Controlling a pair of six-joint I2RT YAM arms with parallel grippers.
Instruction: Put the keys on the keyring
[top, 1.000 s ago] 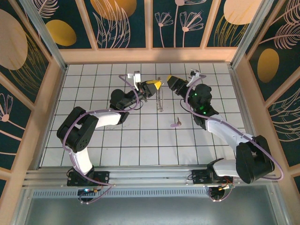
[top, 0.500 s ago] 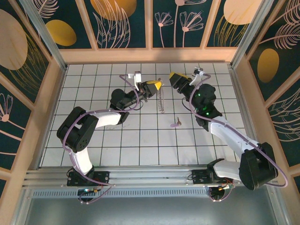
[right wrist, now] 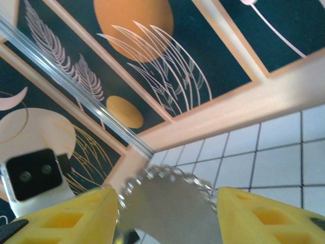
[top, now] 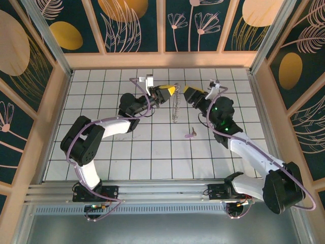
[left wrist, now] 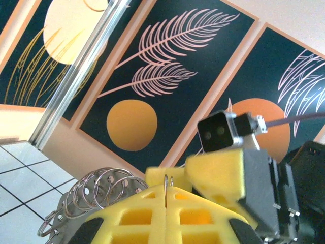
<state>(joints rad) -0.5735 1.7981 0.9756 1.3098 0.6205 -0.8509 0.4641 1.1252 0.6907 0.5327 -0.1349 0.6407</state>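
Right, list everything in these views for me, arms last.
keyring: one, pale silvery wire coil, hanging from the left gripper over the back-centre tiles
key: one, mauve-pink, lying on the tiles right of centre, apart from the keyring
table: one, white tiles with dark grid lines, under everything
wall panels: several, dark teal with orange discs and pale leaf drawings, on three sides
rail: one, silver, along the near edge
left gripper: one, yellow fingers, shut on the keyring's top
right gripper: one, yellow fingers, open, just right of the keyring
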